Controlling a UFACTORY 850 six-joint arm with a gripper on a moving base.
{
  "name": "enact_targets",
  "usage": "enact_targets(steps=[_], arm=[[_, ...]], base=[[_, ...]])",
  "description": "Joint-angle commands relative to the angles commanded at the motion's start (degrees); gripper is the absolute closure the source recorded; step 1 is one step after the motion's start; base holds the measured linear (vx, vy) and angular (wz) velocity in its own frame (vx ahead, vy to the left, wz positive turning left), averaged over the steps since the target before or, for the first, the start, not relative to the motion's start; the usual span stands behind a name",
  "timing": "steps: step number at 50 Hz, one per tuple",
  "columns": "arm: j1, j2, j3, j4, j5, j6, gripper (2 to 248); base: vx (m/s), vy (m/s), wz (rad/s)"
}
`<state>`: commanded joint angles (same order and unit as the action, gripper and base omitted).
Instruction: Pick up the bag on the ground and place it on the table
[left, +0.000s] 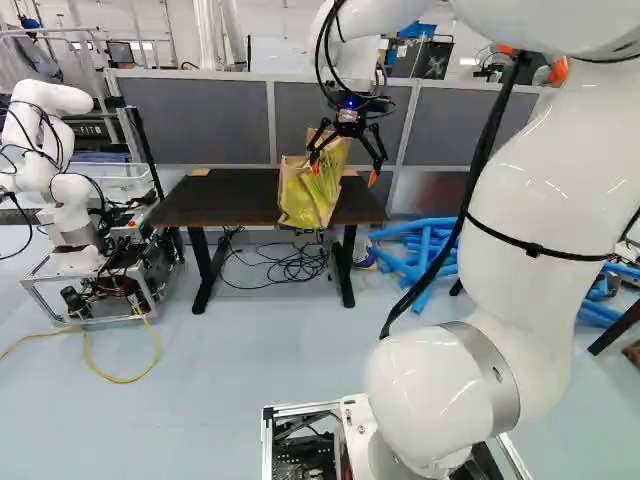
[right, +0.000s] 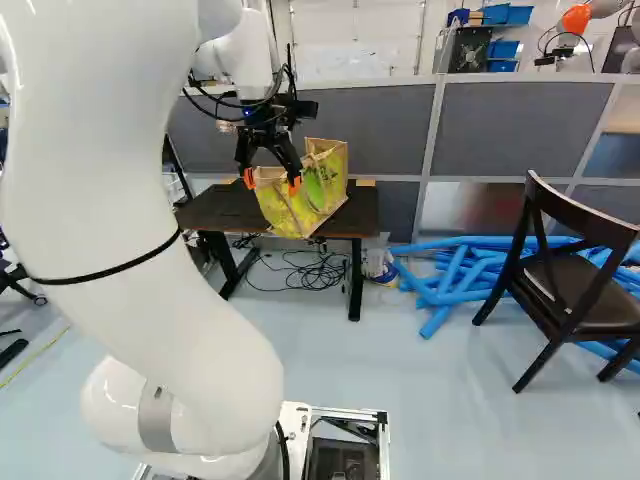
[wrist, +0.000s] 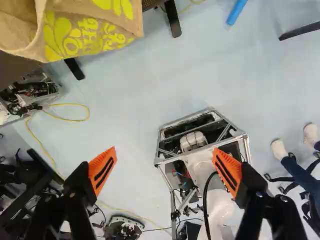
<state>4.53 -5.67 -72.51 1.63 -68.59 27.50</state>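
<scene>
The gripper (left: 345, 172) is open toward the near side of the table in the left base view. In the wrist view, the gripper (wrist: 164, 162) has its orange pads wide apart, with nothing between them. A tan and yellow-green paper-like bag (left: 308, 195) stands, leaning a little, at the front edge of the dark table (left: 225, 200); its base reaches that edge. In the right base view the bag (right: 312, 195) is partly behind the fingers. From the wrist, the bag (wrist: 90, 30) appears ahead of the fingers, apart from both. Whether its base overhangs the edge, I cannot tell.
Another robot (left: 70, 190) stands left of the table. Black cables (left: 290, 262) lie beneath the tabletop. Blue tubes (right: 460, 270) are piled on the floor to the right, with a dark chair (right: 570, 280) beside them. Grey partitions (right: 380, 130) rise behind the table.
</scene>
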Motion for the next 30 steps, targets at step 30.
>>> enact_targets(steps=[30], arm=[[-0.2,1.0,3.3,-0.1,5.7,-1.3,3]], base=[[0.000,0.000,0.000]])
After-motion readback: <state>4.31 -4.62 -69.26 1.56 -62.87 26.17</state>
